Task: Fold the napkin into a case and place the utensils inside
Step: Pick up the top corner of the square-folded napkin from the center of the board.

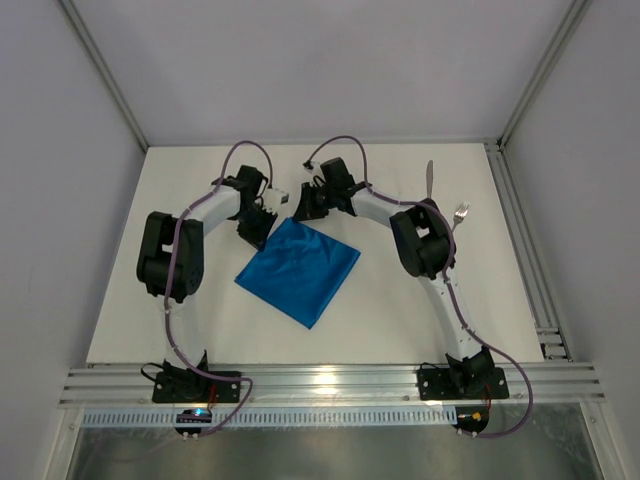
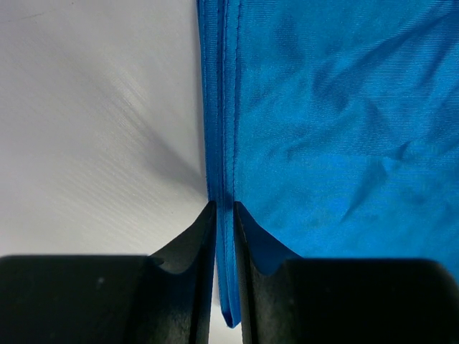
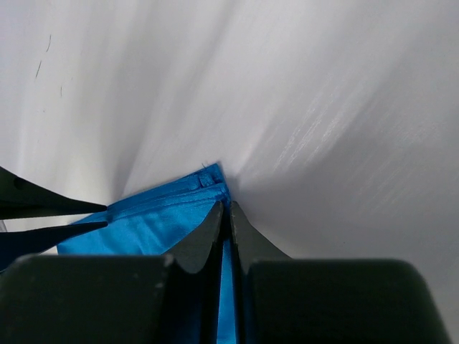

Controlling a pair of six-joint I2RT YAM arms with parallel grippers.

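The bright blue napkin [image 1: 298, 268] lies as a diamond in the middle of the table. My left gripper [image 1: 259, 229] is at its upper left edge; in the left wrist view the jaws [image 2: 224, 206] are shut on the hemmed edge of the napkin [image 2: 337, 129]. My right gripper [image 1: 302, 208] is at the far corner; in the right wrist view its jaws [image 3: 225, 206] pinch the corner of the napkin [image 3: 158, 215]. Both utensils, the knife [image 1: 429, 180] and the fork [image 1: 459, 213], lie at the back right, beyond the right arm.
The white table [image 1: 200, 330] is walled by grey panels. A metal rail [image 1: 330, 385] runs along the near edge, another [image 1: 525, 260] along the right side. The left gripper's fingertips [image 3: 50, 208] show at the left edge of the right wrist view.
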